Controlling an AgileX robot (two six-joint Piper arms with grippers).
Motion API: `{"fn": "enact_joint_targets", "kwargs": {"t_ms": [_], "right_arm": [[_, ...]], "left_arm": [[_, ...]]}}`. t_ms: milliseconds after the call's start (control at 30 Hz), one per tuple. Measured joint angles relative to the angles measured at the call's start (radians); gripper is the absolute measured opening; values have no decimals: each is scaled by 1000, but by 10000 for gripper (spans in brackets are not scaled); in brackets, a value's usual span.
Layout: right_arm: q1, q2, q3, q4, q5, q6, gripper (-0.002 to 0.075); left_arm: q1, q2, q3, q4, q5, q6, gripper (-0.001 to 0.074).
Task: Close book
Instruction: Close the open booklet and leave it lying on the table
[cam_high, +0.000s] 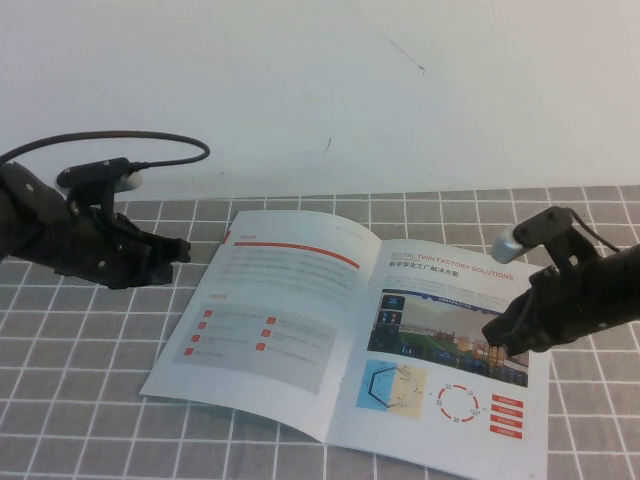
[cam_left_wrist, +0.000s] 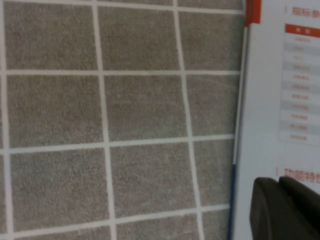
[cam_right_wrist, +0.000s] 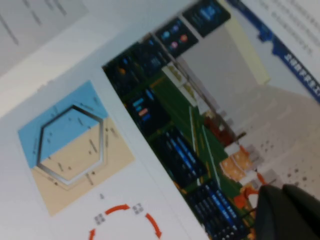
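None of the closing is done: the booklet (cam_high: 300, 310) lies fully open on the table (cam_high: 80, 420), left gripper (cam_high: 180, 248) just beside its left page, right gripper (cam_high: 492, 335) over its right page, both jaws seemingly pressed together.

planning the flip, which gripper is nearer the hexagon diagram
Right. The right gripper hovers over the right page's photo beside the hexagon diagram; the left gripper is at the left edge of the book.

High view angled down, wrist views close (book (cam_high: 300, 320) shared)
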Motion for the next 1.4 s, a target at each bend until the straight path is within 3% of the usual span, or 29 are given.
{"fn": "enact_joint_targets", "kwargs": {"t_ms": [200, 733, 1267, 1400], "right_arm": [[0, 106, -29, -15, -1, -16, -3], [-2, 124, -43, -22, 20, -20, -3], [-2, 124, -44, -23, 20, -24, -3], [-2, 124, -44, -23, 20, -24, -3]], "left_arm": [[0, 63, -4, -4, -67, 9, -4], [2, 158, -13, -97, -91, 15, -4], [3, 156, -18, -228, 83, 146, -4], [3, 152, -14, -337, 166, 230, -4]]}}
